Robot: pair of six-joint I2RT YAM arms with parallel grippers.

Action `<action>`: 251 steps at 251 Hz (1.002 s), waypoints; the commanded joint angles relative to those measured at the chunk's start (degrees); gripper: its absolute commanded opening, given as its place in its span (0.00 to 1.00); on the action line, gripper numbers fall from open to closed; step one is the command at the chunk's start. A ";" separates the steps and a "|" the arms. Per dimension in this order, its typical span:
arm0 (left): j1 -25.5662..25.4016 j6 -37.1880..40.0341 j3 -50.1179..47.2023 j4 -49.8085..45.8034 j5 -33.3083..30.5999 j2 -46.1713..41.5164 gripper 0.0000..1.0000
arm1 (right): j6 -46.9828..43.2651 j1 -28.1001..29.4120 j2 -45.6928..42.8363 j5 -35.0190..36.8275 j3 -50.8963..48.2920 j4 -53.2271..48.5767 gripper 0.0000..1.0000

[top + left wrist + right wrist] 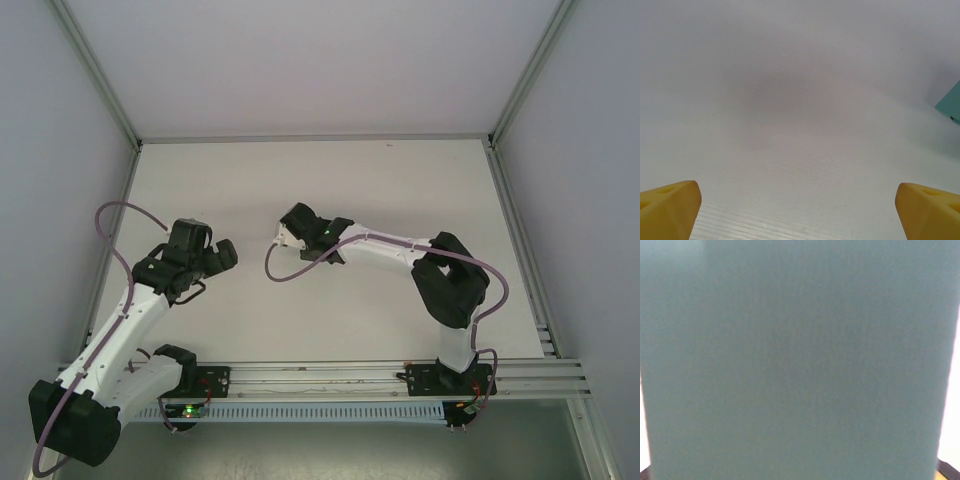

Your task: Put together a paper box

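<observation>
Paper box (790,365) teal, close before right tool (290,235), grip unclear; corner beyond wide-open left tool (800,207).

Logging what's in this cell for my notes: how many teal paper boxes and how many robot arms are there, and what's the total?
Teal paper box: 1
Robot arms: 2 (left arm, right arm)
Total: 3

Left arm (115,330) and right arm (385,248) are white tubes with chunky black joints and black wrists. A thin purple cable (125,204) loops along each. Black bases (205,382), one with a green light (189,409). The left gripper (800,212) has yellow wedge-shaped fingertips (670,207).
</observation>
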 commanded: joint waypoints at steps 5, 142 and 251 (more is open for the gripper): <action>0.06 -0.91 -0.97 -2.62 -2.23 -0.95 1.00 | -4.69 0.44 0.77 4.64 -4.60 7.67 0.37; 0.07 0.07 1.19 3.38 -6.80 0.49 1.00 | -4.48 3.00 -22.75 -15.58 -18.18 -3.96 0.98; 4.33 29.61 -14.89 49.97 -27.75 7.21 1.00 | 33.44 -36.75 -48.71 -21.88 -46.82 36.91 0.99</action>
